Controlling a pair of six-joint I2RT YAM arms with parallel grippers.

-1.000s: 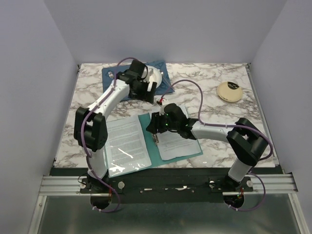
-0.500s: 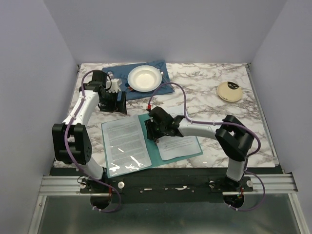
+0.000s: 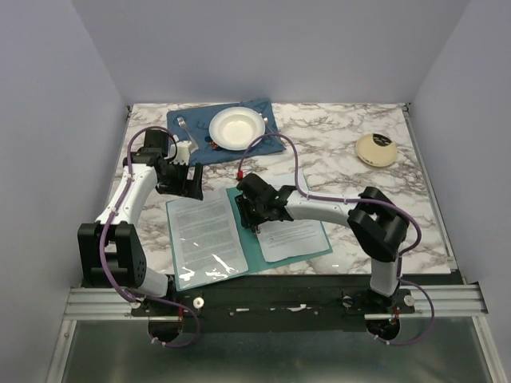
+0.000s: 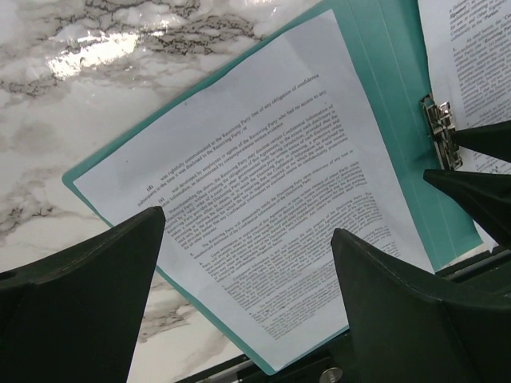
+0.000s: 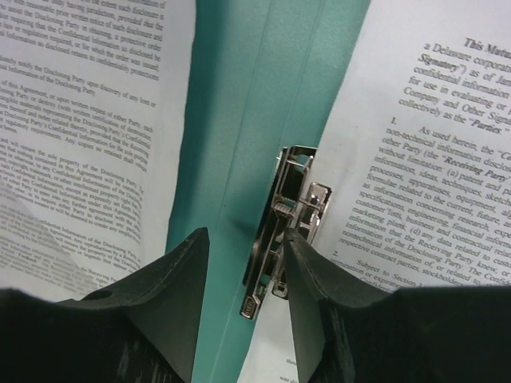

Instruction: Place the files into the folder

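Note:
The teal folder [image 3: 249, 243] lies open near the table's front edge. One printed sheet of the files [image 3: 204, 231] lies on its left half and another [image 3: 294, 237] on its right half. My right gripper [image 3: 255, 221] is low over the spine. In the right wrist view it [image 5: 246, 235] is open, with the metal spine clip [image 5: 291, 211] between its fingers and nearer the right one. My left gripper [image 3: 190, 182] hovers at the folder's far left corner. In the left wrist view it [image 4: 247, 227] is wide open and empty above the left sheet [image 4: 263, 183]; the clip [image 4: 441, 132] also shows there.
A white bowl [image 3: 235, 128] and a fork [image 3: 185, 128] rest on a dark blue placemat [image 3: 266, 120] at the back. A beige round object [image 3: 376, 149] sits at the back right. Purple cables loop off both arms.
My left arm swung from over the placemat out to the left, then came down toward the folder's far left corner. My right gripper shifted slightly toward the front along the spine.

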